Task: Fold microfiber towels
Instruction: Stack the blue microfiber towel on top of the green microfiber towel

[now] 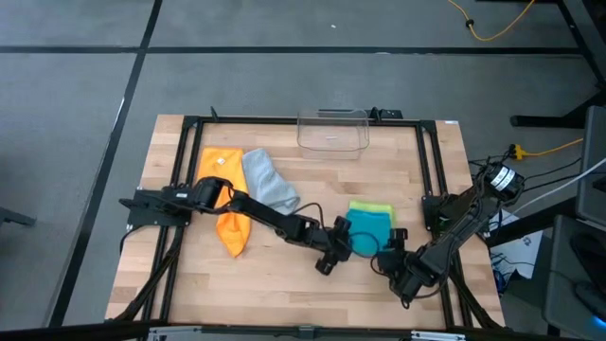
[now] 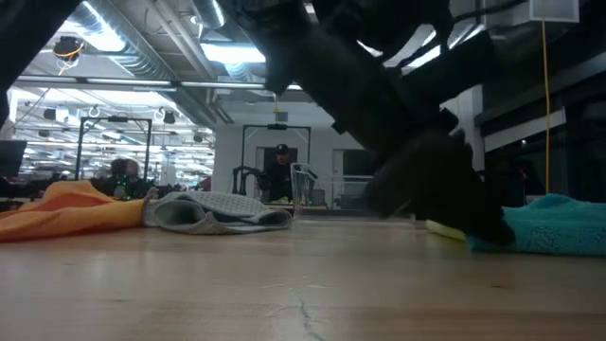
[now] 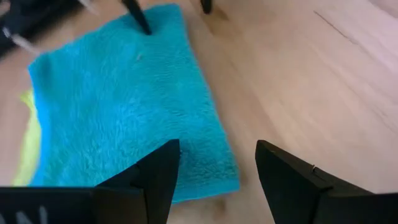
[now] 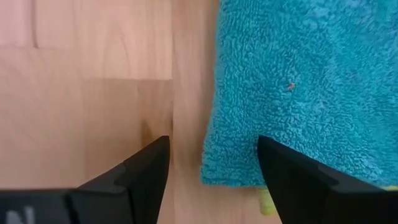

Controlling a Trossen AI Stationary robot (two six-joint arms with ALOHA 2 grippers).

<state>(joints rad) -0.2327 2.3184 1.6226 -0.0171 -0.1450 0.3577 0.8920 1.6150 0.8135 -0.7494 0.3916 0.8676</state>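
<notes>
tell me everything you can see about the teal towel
The teal towel is a small, fluffy, microfiber-looking cloth, folded into a flat, neat rectangle. It lies on the wooden table, right of centre, stacked on a lime green towel that peeks out along one edge. The left tool and right tool both stand open and low at its near corners, their fingers straddling its edges in the wrist views; neither grips it. The orange and grey towels lie apart, on the left.

Wooden table [image 1: 284, 275], orange towel [image 1: 225, 204], grey towel [image 1: 267, 185], clear bin [image 1: 332, 131], lime towel [image 1: 371, 206] under teal towel [image 1: 369, 229]
</notes>
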